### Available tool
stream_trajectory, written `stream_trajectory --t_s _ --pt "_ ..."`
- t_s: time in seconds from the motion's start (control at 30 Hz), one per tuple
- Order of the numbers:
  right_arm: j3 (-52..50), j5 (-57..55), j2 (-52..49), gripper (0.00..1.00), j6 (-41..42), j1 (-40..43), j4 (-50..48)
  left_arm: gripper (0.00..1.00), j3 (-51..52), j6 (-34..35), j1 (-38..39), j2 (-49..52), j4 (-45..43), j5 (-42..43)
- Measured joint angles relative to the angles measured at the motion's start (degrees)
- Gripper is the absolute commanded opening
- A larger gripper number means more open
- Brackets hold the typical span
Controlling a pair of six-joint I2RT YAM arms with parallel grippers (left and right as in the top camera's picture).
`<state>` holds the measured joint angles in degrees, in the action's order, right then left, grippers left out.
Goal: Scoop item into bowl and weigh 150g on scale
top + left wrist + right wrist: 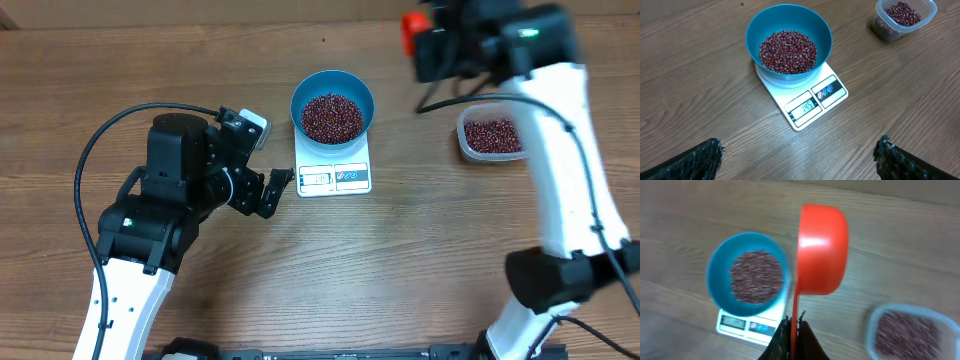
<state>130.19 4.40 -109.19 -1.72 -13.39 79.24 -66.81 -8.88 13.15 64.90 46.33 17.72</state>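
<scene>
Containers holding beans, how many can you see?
2. The blue bowl sits on the scale; the clear tub stands apart from it. The inside of the red scoop is hidden.

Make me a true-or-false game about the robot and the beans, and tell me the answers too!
1. The blue bowl sits on the white scale. True.
2. The blue bowl is empty. False: it has a heap of red-brown beans in it.
3. The right claw is shut on the handle of the orange scoop. True.
4. The left claw is holding the clear tub. False: the left claw is open and holds nothing. The tub stands on the table on the other side of the scale.
5. The clear tub has beans in it too. True.
</scene>
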Motion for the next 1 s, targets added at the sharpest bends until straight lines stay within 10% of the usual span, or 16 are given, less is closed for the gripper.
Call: stream_trajectory --t_s 0.27,1.0 --pt "0.33 13.09 1.88 0.04 0.00 17.77 3.30 1.00 0.00 0.00 0.00 -0.02 0.00 0.00" --pt "0.33 10.38 1.88 0.04 9.88 20.52 13.16 1.00 0.00 0.00 0.00 0.00 0.00 0.00"
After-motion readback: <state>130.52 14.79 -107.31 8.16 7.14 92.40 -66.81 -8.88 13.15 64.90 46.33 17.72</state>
